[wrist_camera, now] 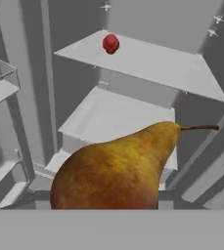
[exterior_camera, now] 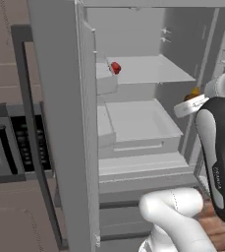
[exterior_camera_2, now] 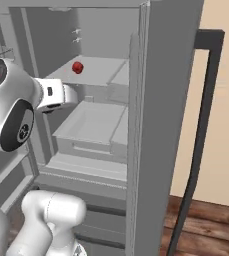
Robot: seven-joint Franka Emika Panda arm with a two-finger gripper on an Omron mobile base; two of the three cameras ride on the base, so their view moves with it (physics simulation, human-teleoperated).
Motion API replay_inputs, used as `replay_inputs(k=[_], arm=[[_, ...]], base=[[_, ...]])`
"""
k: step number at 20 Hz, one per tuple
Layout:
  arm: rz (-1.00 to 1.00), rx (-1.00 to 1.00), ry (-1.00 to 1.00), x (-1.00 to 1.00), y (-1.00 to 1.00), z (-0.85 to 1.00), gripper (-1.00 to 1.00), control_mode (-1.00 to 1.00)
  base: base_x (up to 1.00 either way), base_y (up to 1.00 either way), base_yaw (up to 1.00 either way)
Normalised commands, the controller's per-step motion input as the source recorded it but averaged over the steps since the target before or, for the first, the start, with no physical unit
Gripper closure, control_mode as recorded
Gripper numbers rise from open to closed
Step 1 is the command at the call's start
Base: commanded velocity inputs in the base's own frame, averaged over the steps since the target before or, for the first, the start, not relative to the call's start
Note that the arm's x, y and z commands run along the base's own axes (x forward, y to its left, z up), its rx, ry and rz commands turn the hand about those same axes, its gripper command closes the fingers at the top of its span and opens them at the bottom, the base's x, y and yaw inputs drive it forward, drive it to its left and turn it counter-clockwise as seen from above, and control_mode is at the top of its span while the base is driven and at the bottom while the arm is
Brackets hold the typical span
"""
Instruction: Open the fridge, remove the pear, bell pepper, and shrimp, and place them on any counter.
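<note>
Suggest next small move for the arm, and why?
Probably draw the hand back out of the fridge toward a counter: the pear sits right at the gripper, seemingly held, while the bell pepper waits on the upper shelf.

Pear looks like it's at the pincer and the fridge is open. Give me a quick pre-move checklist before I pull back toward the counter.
1. Fridge doors open: ok.
2. Pear at the pincer: ok, it sits right against the hand camera.
3. Grip on pear firm: cannot tell, fingertips hidden behind it.
4. Pepper on upper shelf, still to fetch: ok.
5. Shrimp located: cannot tell.
6. Counter spot free: cannot tell.
</note>
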Motion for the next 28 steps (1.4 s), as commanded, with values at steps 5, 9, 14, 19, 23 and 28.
replay_inputs(k=[5,9,14,19,23,28], arm=[[0.00,0.00,0.00,0.00,0.00,0.00,1.00,1.00],[0.00,0.00,0.00,0.00,0.00,0.00,1.00,1.00],[0.00,0.00,0.00,0.00,0.00,0.00,1.00,1.00],[0.00,0.00,0.00,0.00,0.00,0.00,1.00,1.00],[0.00,0.00,0.00,0.00,0.00,0.00,1.00,1.00],[0.00,0.00,0.00,0.00,0.00,0.00,1.00,1.00]], base=[[-0.89,-0.33,0.00],[-0.59,-0.21,0.00],[-0.34,-0.05,0.00],[-0.09,0.00,0.00],[-0.73,0.00,0.07],[-0.53,0.00,0.76]])
